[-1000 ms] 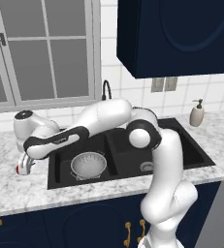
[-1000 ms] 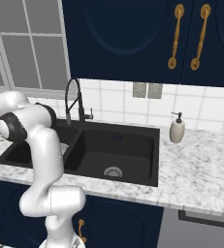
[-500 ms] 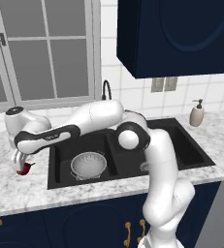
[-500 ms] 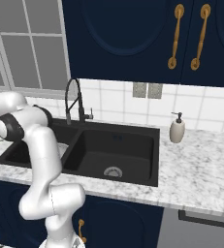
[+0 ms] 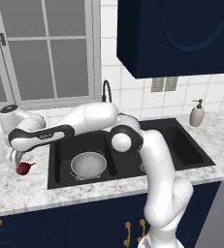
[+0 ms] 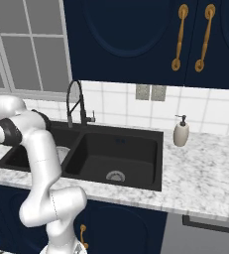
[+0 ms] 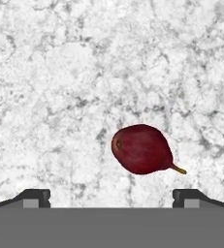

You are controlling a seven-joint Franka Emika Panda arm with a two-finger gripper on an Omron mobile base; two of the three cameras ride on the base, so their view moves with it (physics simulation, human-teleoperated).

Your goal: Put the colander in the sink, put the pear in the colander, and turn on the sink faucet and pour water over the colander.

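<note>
While the colander [image 5: 88,164] sits in the left basin of the sink [image 5: 181,145], the pear [image 7: 142,149] lies on its side on the white marbled desk [image 5: 16,186], left of the sink and well apart from the colander. The tool [image 5: 16,162] hangs just above the fruit, pointing down; in the hand view its finger tips [image 7: 33,196] stand spread wide with the pear beyond them, untouched. The sink faucet [image 6: 75,101] rises behind the basins, near a white soap dispenser [image 6: 181,133]
</note>
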